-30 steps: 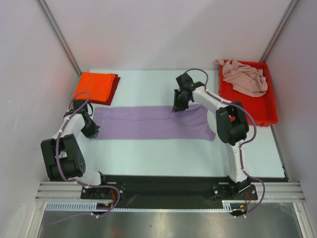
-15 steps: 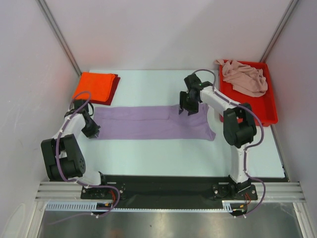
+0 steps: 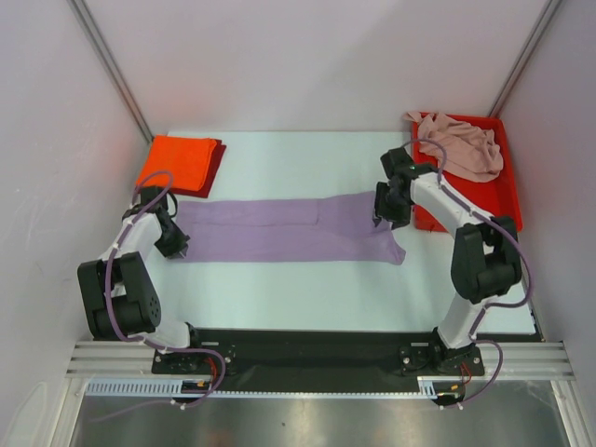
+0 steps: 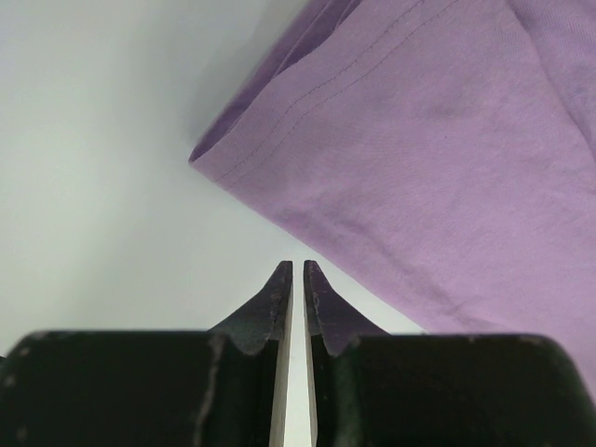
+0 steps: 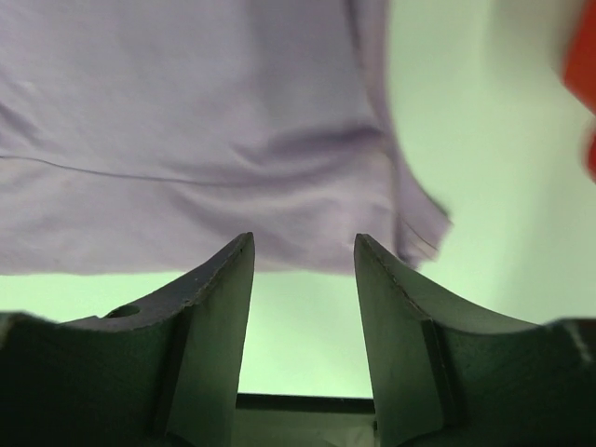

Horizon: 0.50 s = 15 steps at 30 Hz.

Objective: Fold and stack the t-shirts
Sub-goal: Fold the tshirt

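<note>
Lavender t-shirt (image 3: 279, 230): folded into a long strip, lying flat across the middle of the table (image 3: 279, 289).
Left arm: elbow bent back, wrist low at the strip's left end.
Left gripper (image 4: 298, 272): just off the hem corner, fingers drawn to a thin slit with nothing between them.
Right arm: stretched forward to the strip's right end, beside the red tray (image 3: 498, 200).
Right gripper (image 5: 303, 250): jaws spread apart and empty, above the cloth's edge.
Orange-red t-shirt (image 3: 175, 160): folded on the dark red t-shirt (image 3: 216, 168), far left corner.
Pale pink t-shirt (image 3: 461, 144): crumpled in the tray.
</note>
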{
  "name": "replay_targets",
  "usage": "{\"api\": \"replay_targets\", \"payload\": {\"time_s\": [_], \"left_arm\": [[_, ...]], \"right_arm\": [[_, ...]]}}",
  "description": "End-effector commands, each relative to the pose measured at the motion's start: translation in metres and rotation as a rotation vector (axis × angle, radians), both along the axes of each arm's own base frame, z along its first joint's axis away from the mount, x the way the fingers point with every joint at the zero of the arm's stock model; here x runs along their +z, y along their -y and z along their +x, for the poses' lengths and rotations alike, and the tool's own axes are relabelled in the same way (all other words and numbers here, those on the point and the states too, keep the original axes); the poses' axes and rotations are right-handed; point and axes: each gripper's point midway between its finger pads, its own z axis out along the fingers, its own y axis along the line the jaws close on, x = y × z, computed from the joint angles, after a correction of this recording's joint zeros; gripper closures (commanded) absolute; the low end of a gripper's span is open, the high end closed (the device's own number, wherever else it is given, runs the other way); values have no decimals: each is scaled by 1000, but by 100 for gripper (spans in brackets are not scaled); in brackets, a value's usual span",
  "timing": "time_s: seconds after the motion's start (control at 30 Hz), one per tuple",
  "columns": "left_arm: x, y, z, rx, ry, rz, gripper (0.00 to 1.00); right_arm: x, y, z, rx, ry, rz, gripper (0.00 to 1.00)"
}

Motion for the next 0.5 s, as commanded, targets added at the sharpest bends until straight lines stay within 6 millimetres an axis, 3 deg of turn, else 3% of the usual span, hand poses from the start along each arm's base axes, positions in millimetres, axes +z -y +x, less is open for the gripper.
{"api": "replay_targets", "payload": {"time_s": [0.0,0.13,0.23,0.37,0.47], "left_arm": [[15,2,18,-26,65,-2,86],[12,3,17,-24,59,-12,86],[12,3,15,-27,51,-10,86],[11,2,14,-29,43,-4,86],[8,2,12,-28,38,-1,86]], "right_arm": [[17,28,-12,-38,26,-35,47],[1,38,-24,-62,-11,-11,48],[-3,35,-25,-65,-14,21,48],[-21,35,-42,-72,-65,47,49],[-26,28,-40,-60,-51,109,52]]}}
